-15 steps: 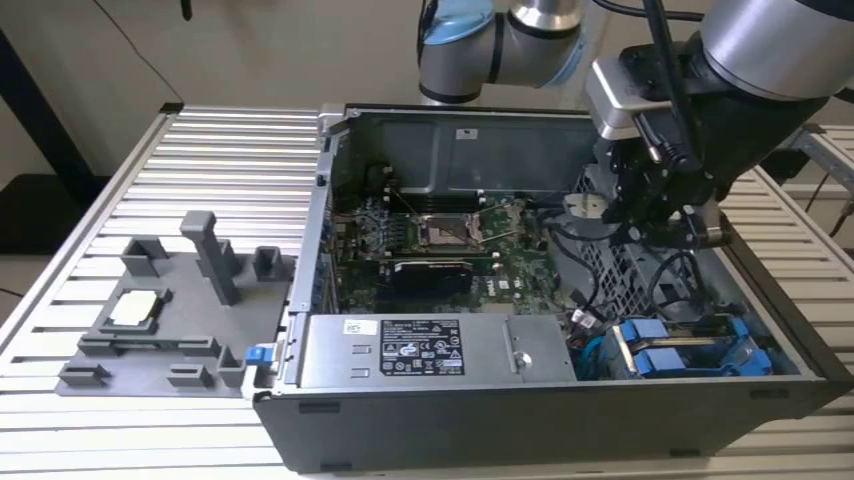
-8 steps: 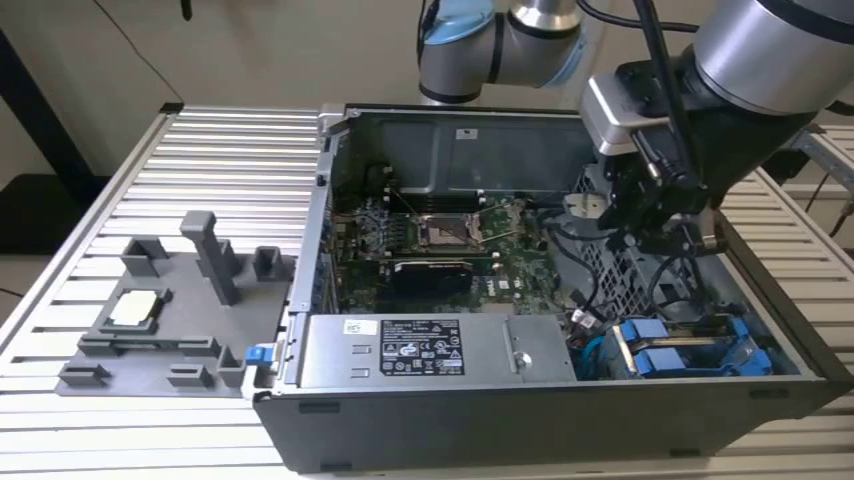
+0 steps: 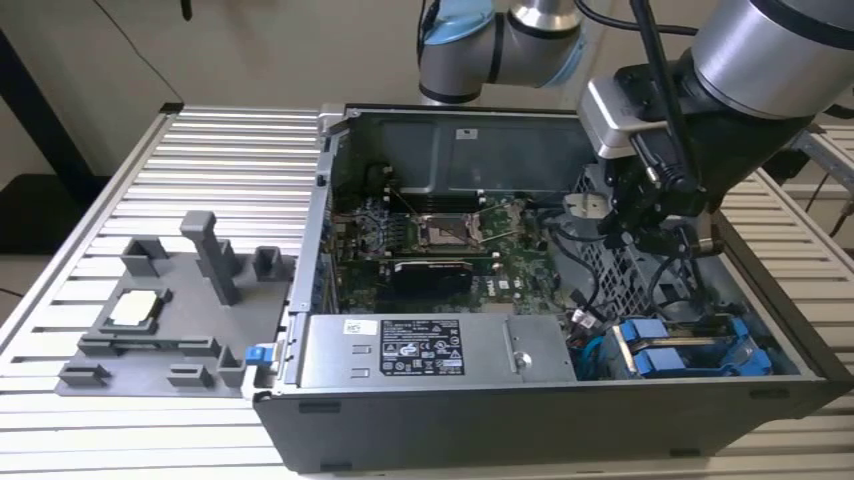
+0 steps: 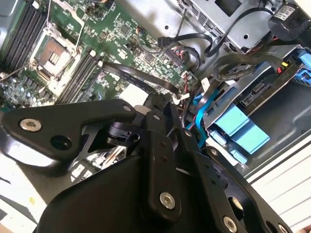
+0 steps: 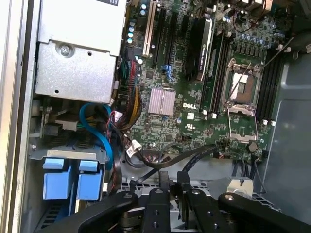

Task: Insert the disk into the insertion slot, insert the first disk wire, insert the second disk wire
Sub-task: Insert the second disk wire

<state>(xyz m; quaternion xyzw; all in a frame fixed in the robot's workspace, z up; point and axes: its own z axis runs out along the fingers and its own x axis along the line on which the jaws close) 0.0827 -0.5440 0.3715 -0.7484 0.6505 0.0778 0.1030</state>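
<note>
- While seated in the insertion slot (image 3: 694, 350) at the case's (image 3: 534, 430) front corner, toward the exterior view's right: the disk (image 3: 663, 360) in its blue carrier, blue tabs also seen in the first wrist view (image 5: 73, 182).
- Curling just beside the bay: a blue cable (image 5: 99, 133), with black cables (image 5: 175, 158) draped across the motherboard (image 5: 194, 92).
- Poised above the vented metal panel: the gripper (image 5: 170, 187), fingers drawn close together, nothing visibly between them.
- Next to the disk bay: the grey power-supply box (image 3: 420, 350).
- Outside the case, on the slatted table (image 3: 160, 420): a grey fixture tray (image 3: 174, 310).
</note>
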